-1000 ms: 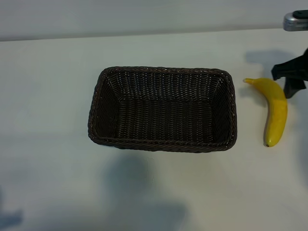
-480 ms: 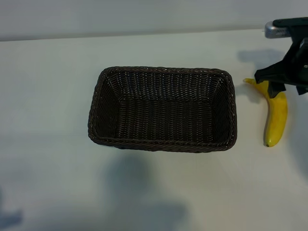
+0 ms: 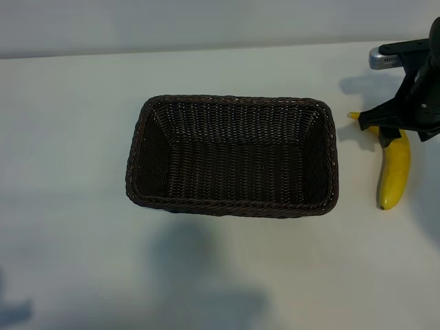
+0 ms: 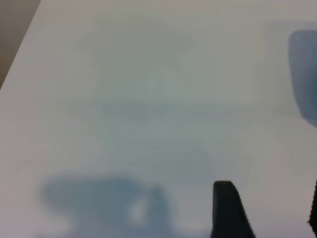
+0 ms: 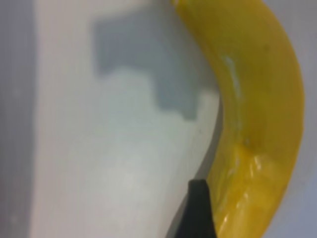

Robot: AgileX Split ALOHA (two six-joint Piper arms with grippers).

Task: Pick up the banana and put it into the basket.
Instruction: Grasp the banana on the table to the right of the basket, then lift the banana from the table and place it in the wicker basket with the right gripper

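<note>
The yellow banana (image 3: 395,172) lies on the white table just right of the dark brown wicker basket (image 3: 234,100), which has nothing in it. My right gripper (image 3: 395,124) hangs over the banana's stem half, open, and hides that part from outside. Its wrist view shows the banana (image 5: 257,99) close up on the table, with one black fingertip (image 5: 199,210) right beside its inner curve; the other fingertip is out of frame. My left gripper (image 4: 270,210) is out of the exterior view and stands part shut over bare table.
The white table (image 3: 82,172) spreads wide around the basket, with its back edge (image 3: 206,48) behind. A silver part of the right arm (image 3: 385,58) sticks out at the back right. The table's side edge (image 4: 20,49) shows near the left gripper.
The right gripper has come in from the right edge, moving left until it covers the banana's stem half. Banana, basket and left arm have not moved.
</note>
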